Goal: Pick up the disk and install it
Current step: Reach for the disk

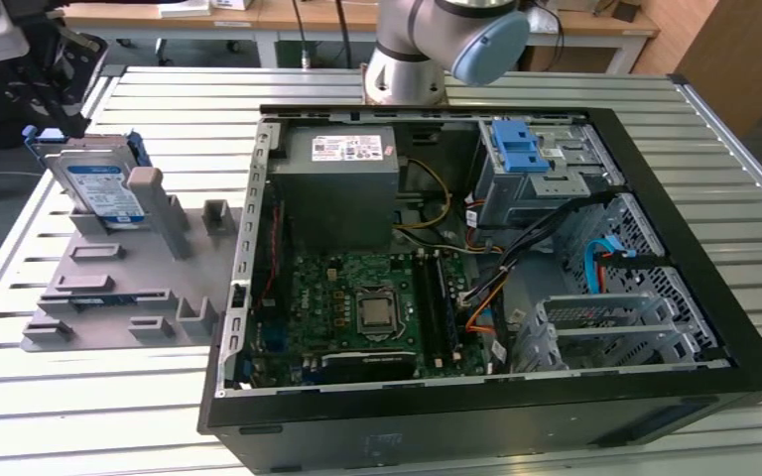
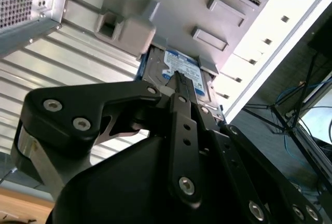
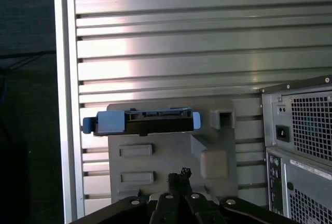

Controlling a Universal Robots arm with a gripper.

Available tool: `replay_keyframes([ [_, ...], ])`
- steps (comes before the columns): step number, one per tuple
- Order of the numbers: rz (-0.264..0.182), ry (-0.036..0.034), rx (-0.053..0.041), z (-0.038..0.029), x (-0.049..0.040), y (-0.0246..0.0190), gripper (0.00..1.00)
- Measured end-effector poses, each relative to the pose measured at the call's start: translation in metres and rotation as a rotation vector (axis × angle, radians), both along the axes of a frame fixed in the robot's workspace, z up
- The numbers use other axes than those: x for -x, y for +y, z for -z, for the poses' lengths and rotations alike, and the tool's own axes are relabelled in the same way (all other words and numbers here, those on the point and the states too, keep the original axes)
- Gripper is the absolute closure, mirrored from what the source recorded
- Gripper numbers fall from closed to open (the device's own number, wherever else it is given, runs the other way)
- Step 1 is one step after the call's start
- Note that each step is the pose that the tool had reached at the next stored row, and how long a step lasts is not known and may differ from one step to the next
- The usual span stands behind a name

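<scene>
Disk [image 1: 106, 188], silver with blue bracket, stands on edge; pincer [image 3: 181, 174] pressed together

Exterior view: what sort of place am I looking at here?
Probably a robotics lab or test workshop. A robot arm stands by an open desktop computer case on a slatted metal table, a hard drive sits in a grey fixture beside it, and wooden desks line the back.
</scene>
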State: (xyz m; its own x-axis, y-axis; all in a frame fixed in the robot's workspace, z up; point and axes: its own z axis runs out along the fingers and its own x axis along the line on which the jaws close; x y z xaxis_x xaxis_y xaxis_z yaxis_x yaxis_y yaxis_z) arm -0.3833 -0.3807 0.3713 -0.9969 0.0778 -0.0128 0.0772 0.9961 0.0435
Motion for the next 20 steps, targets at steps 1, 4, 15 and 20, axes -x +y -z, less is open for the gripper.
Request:
replay_keyframes([
  [1, 0.0, 0.0001, 0.0, 0.0006, 0.0043, 0.0011, 0.89],
  [4, 0.0, 0.0005, 0.0005, 0.003, 0.0134, 0.0097, 0.89],
  [15, 0.0, 0.0013, 0.0023, 0.014, 0.0469, 0.0416, 0.89],
  [20, 0.0, 0.0013, 0.0023, 0.0142, 0.0482, 0.0422, 0.89],
])
